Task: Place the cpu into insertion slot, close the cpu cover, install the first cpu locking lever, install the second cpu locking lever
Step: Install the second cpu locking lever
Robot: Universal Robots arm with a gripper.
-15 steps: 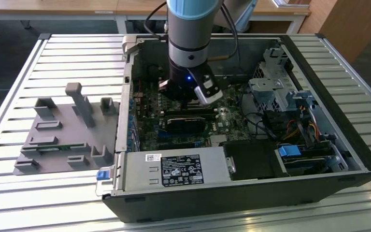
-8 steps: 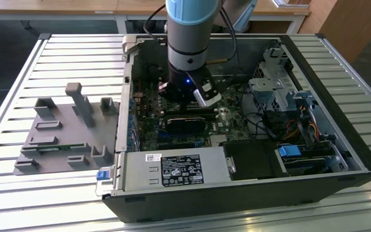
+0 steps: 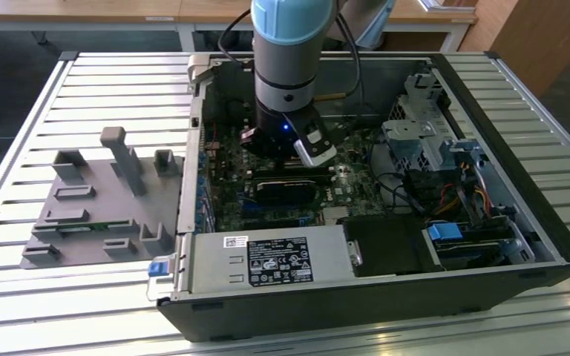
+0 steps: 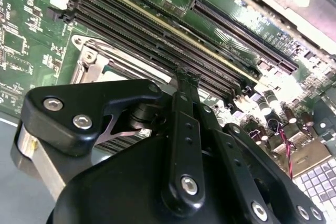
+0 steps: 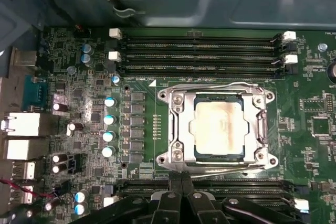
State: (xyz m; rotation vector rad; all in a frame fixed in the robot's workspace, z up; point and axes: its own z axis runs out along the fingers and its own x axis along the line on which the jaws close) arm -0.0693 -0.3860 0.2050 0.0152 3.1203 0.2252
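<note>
I've got one arm [image 3: 285,52] reaching straight down into one open computer case [image 3: 483,245], which lies on its side on a slatted metal table [image 3: 27,81]. On the exterior view's left, one grey fixture block [image 3: 102,211] sits on the table just beside the case.

In the first wrist view I count one cpu [image 5: 219,127], seated flat in the insertion slot [image 5: 197,153], whose dark edge peeks out around the chip. It's square, so I can't call a long axis; its sides run parallel to the memory slots, metal top facing the camera. One cpu cover [image 5: 178,124] lies folded down over it, framing the chip through its window. I count two locking levers, thin wire bars: one [image 5: 210,85] along the cover's edge toward the memory slots, and a second [image 5: 220,167] along the opposite edge, nearest the gripper.

Four long memory slots [image 5: 199,51] lie side by side beyond the socket, with more dark slots on the near side, partly under the gripper. The four beyond the socket hold no sticks.

The gripper [image 5: 181,178] has its fingers pressed together, tips meeting right at that nearer lever by the cover's edge. I can't tell whether they touch it. In the second wrist view the fingertips [image 4: 185,77] come to a narrow point over the slots, with the metal socket frame [image 4: 92,64] just beside them. Nothing sits between the fingers.

The case itself holds the green motherboard [image 3: 228,204] and a silver power supply [image 3: 265,261].
</note>
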